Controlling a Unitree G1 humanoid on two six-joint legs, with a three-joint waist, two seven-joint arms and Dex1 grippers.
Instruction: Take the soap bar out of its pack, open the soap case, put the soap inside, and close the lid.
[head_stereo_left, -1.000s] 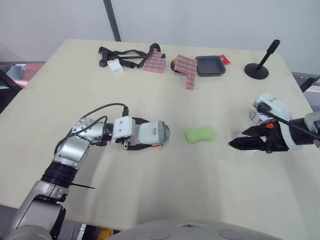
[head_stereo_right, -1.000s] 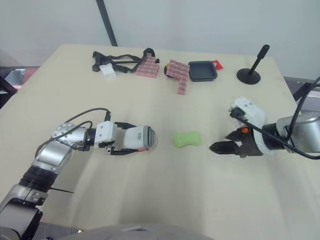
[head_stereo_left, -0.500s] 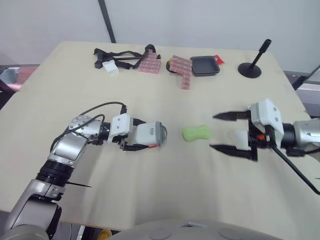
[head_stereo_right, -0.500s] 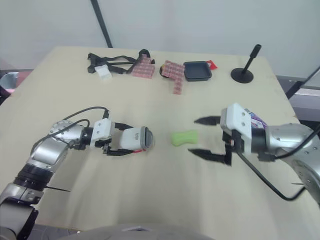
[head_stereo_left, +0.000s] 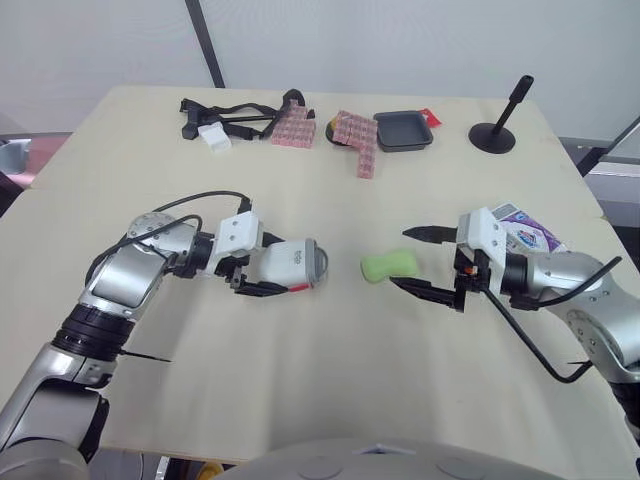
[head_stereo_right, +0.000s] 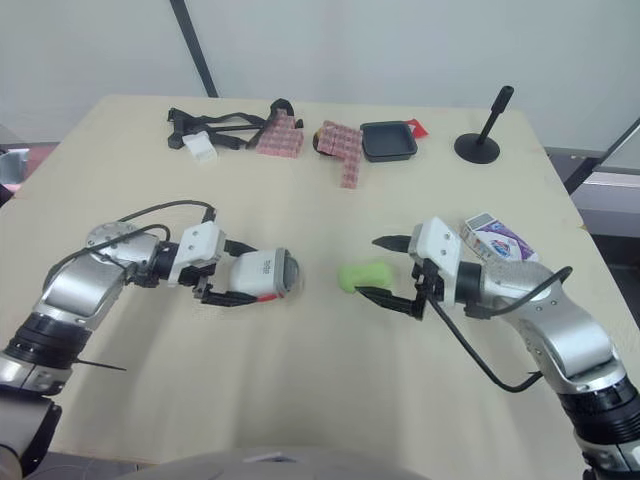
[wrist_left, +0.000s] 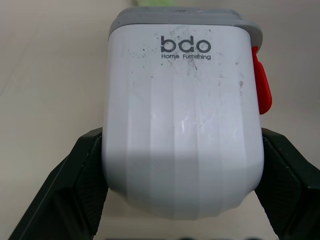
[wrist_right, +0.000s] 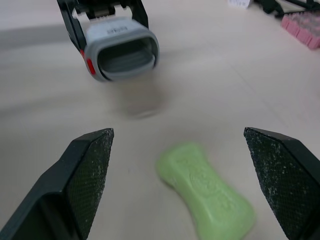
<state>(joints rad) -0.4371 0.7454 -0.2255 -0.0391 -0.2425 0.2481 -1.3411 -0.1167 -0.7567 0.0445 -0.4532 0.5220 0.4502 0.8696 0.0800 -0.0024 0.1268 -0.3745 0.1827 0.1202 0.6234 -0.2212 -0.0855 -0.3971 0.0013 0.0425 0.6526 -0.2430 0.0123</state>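
Observation:
The green soap bar (head_stereo_left: 388, 265) lies bare on the table's middle. My right gripper (head_stereo_left: 398, 257) is open, with one finger on either side of the soap's right end; the right wrist view shows the soap (wrist_right: 205, 195) low between its fingers (wrist_right: 85, 175). The white soap case (head_stereo_left: 290, 265), with a grey end and a red latch, is held on its side just above the table, left of the soap. My left gripper (head_stereo_left: 278, 266) is shut on the case (wrist_left: 182, 120). The case's grey end (wrist_right: 120, 50) faces the soap. The purple-white soap pack (head_stereo_left: 525, 228) lies behind my right wrist.
Along the far edge lie black straps (head_stereo_left: 235, 108) with a white block (head_stereo_left: 213, 138), pink checked pieces (head_stereo_left: 357, 135), a black tray (head_stereo_left: 403, 130) and a black stand (head_stereo_left: 497, 135). The table's right edge is close to the pack.
My right gripper has swung left from the table's right side to straddle the soap. The left gripper still holds the case. The camera has shifted.

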